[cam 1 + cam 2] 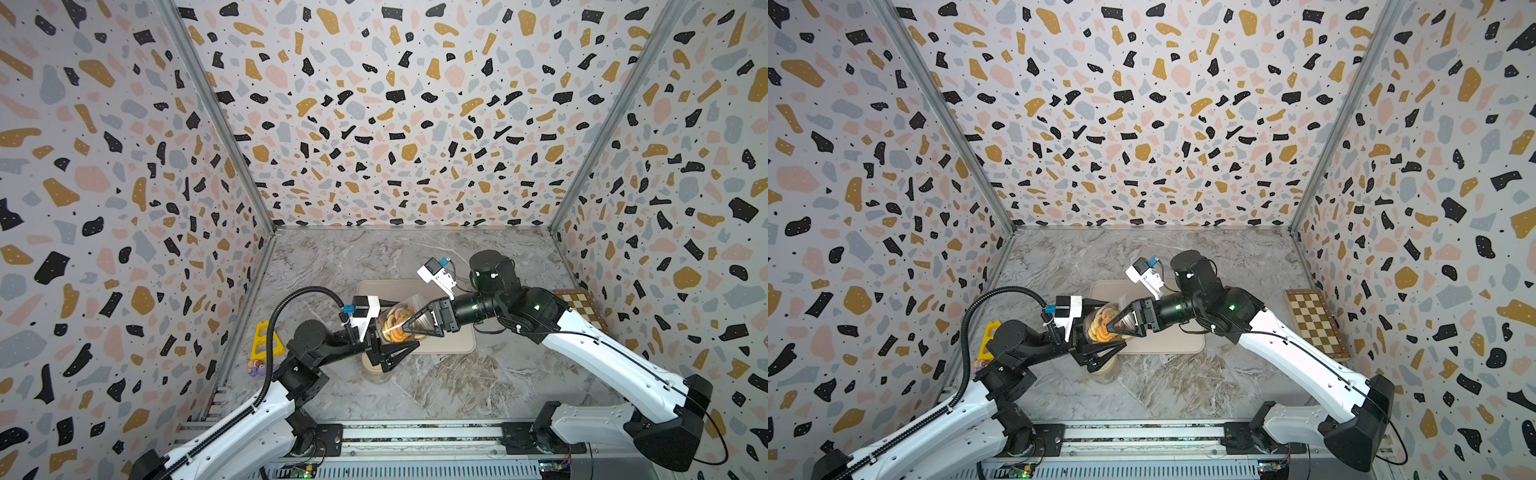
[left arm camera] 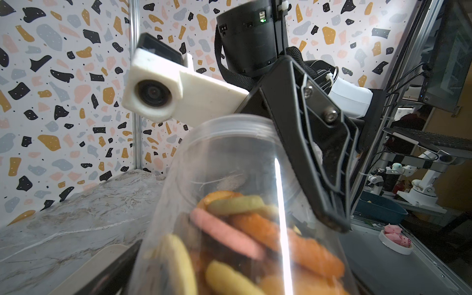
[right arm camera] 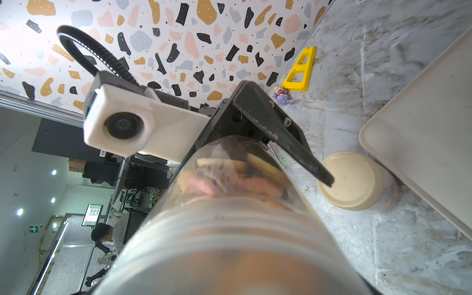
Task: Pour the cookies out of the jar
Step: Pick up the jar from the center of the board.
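Right now the right gripper (image 1: pixel 409 325) pinches the clear jar (image 1: pixel 411 305) near its neck, with the cookies (image 1: pixel 395 323) heaped at the far end between the spread left gripper (image 1: pixel 392 340) jaws. A hasty tip could scatter biscuits past the tray (image 1: pixel 457 340) beneath, or the slick plastic might slip.

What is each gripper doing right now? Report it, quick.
Left gripper: open, jaws wide around the base of the jar.
Right gripper: shut on the jar near its neck.
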You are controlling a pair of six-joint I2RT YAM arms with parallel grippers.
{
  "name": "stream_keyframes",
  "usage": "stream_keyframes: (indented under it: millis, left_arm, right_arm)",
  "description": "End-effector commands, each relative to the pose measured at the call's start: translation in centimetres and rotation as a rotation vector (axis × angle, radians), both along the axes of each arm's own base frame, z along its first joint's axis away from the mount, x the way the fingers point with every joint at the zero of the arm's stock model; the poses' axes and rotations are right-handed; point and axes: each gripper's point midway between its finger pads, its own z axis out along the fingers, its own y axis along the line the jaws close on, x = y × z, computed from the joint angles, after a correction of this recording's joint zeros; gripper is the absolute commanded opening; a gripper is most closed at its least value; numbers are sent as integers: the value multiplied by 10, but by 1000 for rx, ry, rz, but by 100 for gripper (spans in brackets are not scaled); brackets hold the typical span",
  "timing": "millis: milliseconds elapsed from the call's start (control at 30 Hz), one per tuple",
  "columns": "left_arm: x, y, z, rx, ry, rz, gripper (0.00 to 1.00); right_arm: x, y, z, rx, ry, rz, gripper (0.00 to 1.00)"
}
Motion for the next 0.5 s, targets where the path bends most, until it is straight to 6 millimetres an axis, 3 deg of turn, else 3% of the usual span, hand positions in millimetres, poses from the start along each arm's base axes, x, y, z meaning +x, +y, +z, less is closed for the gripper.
stream_keyframes:
  millis: [0,467]
  left_arm:
    - [-3,1,21,-60,-51,4,99]
    - [14,-1,20,-99,45,56,85]
  right_arm:
    - [-11,1,25,90,-48,43,72]
    - [-10,3,21,89,-45,36,72]
